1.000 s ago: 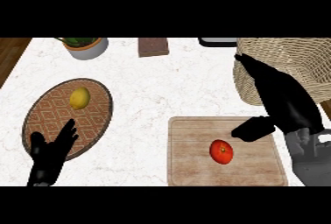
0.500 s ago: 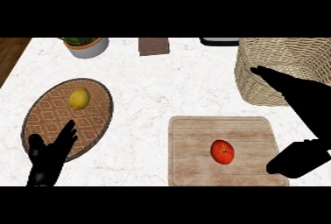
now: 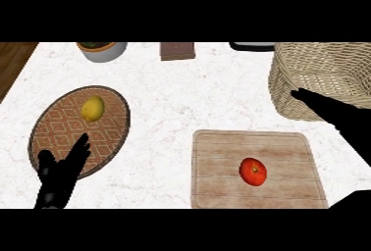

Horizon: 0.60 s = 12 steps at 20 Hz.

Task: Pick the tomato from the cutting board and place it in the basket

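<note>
Right of the cutting board [image 3: 217, 157], the right hand [image 3: 340, 117] is withdrawing, open and empty, leaving the tomato [image 3: 253, 171] ungrasped.

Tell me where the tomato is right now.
In the head view the tomato lies on the cutting board at the view's lower right, with the wicker basket beyond it and the patterned plate to its left.

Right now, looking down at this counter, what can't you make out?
Head view only:
- right hand: dark shape leaving the right edge; pose unreadable.
- basket: cut by top and right edges, so its inside is partly unseen.
- grey pot, brown block: cropped at top; unidentifiable.
- plate: lower rim behind left hand.
</note>
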Each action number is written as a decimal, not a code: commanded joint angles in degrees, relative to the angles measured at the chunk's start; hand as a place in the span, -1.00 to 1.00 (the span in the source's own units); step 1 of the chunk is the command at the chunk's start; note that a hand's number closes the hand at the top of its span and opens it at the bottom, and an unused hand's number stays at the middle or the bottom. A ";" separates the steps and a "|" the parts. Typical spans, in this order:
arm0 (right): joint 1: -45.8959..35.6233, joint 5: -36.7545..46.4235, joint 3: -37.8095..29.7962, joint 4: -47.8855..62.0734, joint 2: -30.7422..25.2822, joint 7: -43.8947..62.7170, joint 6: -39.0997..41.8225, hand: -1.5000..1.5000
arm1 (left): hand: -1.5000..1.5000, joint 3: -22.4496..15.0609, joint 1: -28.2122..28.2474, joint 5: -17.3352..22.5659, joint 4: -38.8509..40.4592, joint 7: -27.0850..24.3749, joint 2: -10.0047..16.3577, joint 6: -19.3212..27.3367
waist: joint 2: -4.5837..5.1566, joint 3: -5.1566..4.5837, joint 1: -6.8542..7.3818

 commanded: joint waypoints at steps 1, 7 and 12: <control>1.12 1.45 2.32 -2.86 0.65 11.52 -1.62 -1.00 | 0.00 -0.13 1.96 1.03 0.49 3.72 0.69 -1.44 | 0.51 -0.31 0.79; 3.34 10.79 7.94 0.59 6.20 7.36 -4.90 -1.00 | 0.00 -0.68 2.63 -0.90 2.61 0.46 -1.27 -1.85 | 0.72 -0.30 1.30; 5.63 18.13 13.34 7.09 9.29 3.57 -5.37 -1.00 | 0.00 -0.49 -0.26 -1.47 2.53 3.86 -1.80 -0.94 | 0.90 -0.27 1.47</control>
